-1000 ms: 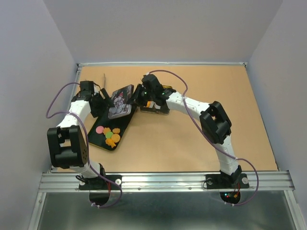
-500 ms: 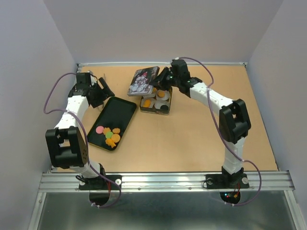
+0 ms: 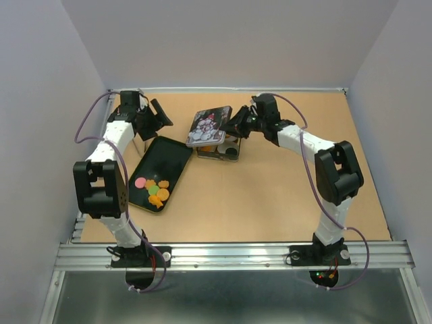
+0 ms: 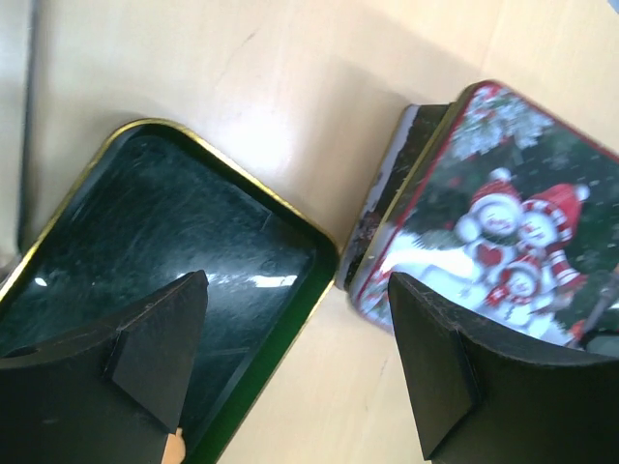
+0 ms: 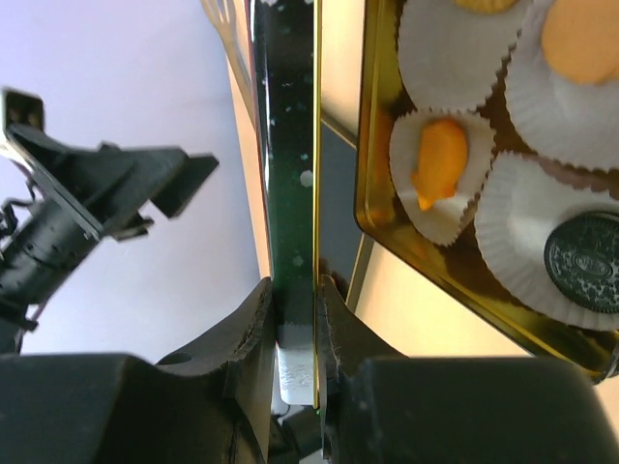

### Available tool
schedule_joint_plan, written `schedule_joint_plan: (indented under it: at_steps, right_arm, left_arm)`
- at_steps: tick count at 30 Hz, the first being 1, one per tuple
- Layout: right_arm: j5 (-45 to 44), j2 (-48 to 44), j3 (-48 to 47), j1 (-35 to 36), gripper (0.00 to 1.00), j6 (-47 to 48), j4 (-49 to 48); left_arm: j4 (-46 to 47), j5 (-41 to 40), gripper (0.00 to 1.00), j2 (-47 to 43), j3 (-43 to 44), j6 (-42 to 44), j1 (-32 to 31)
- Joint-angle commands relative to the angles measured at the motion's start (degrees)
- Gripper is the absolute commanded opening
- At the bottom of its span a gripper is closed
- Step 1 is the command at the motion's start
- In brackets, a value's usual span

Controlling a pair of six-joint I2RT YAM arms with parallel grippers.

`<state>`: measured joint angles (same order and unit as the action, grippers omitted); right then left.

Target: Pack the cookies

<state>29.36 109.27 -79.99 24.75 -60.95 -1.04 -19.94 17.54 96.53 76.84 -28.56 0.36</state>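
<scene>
The cookies (image 3: 152, 188), a pink, a green and several orange flat pieces, lie at the near end of a black tray (image 3: 165, 156). My right gripper (image 3: 234, 128) is shut on the edge of a snowman-printed lid (image 3: 209, 126) and holds it tilted above the gold tin (image 3: 217, 154). The right wrist view shows the lid edge-on (image 5: 293, 145) between my right gripper's (image 5: 297, 290) jaws. In the tin (image 5: 387, 246), white paper cups hold orange cookies (image 5: 440, 159). My left gripper (image 3: 159, 116) is open and empty above the tray's far end, its fingertips (image 4: 193, 290) over the tray (image 4: 174, 232) beside the lid (image 4: 493, 222).
A dark sandwich cookie (image 5: 580, 261) sits in one paper cup in the tin. The metal rail (image 3: 115, 115) and wall run along the left, close to the left arm. Bare tan tabletop (image 3: 270, 196) stretches right and toward the front.
The right gripper has carried the lid from above the black tray rightward to above the tin. The left gripper has risen and moved toward the far side and slightly right.
</scene>
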Motion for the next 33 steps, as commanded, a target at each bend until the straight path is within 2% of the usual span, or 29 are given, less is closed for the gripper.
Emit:
schedule_joint_plan:
  at_steps: [1,15,19,30,33]
  right_arm:
    - [4.91,-2.92,3.34,-1.54,0.0,-1.19,-7.75]
    - [8.51,-3.37,10.9,-5.77,0.0,-2.59,-13.9]
    - [10.01,-3.28,13.0,-6.12,0.01,-3.65,-17.41]
    - [9.31,-4.51,18.63,-7.0,0.01,-3.3,-18.3]
    - [8.43,-4.95,19.69,-7.79,0.0,-3.56,-18.03]
  left_arm:
    - [1.93,1.79,0.86,2.51,4.72,-0.27,-2.29]
    - [5.18,5.4,0.86,14.03,12.1,-1.94,-9.32]
    - [5.27,5.49,0.86,15.26,12.72,-2.47,-10.55]
    - [4.92,6.19,0.86,17.02,14.12,-1.59,-12.84]
    - [1.77,4.35,0.86,17.46,16.49,-0.19,-14.24]
